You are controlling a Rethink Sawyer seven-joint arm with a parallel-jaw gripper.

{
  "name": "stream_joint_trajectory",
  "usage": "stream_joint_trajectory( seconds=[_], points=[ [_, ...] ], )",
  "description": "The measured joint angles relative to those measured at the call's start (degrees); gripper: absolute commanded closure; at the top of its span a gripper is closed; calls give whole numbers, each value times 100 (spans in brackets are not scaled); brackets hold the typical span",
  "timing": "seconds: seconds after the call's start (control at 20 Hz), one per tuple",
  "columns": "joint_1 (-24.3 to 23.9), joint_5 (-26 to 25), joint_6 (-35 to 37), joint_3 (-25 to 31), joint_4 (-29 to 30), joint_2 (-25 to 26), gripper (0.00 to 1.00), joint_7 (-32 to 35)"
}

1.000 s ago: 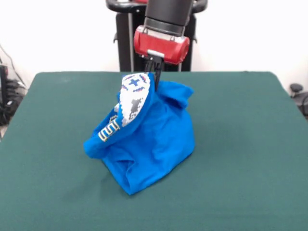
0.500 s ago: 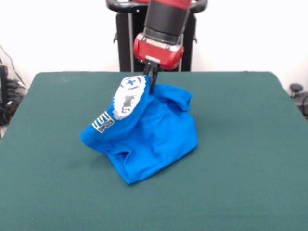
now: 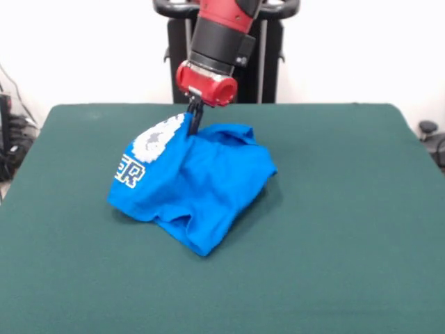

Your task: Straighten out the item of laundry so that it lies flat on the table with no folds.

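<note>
The item of laundry (image 3: 198, 184) is a bright blue T-shirt, bunched and folded near the middle of the dark green table (image 3: 348, 209). Its white pixel graphic and white block letters show on the left upper flap. My gripper (image 3: 193, 127) comes down from above and is shut on the shirt's upper edge, holding that part lifted a little off the table. The rest of the cloth drapes down to the table, with a corner pointing toward the front.
The black pedestal (image 3: 181, 62) stands behind the table's far edge. Dark objects and cables lie off the table's left side (image 3: 10, 132), and a small dark object sits past the right edge (image 3: 427, 129).
My gripper has moved lower and to the left with the shirt in it. The lifted peak has dropped and the cloth spreads wider, so the lettering now faces the camera.
</note>
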Motion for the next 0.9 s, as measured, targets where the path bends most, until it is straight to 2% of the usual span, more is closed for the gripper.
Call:
stream_joint_trajectory(
  seconds=[0.15, 0.3, 0.6, 0.65, 0.9],
  points=[
    [76, 566, -345, 19, 383, 75, 100, 745],
    [219, 954, -387, 37, 659, 78, 100, 1389],
    [443, 1071, -388, 58, 905, 69, 100, 1998],
    [577, 1072, -387, 57, 937, 68, 0, 2003],
    [690, 1072, -332, 51, 947, 32, 0, 2003]
  ],
)
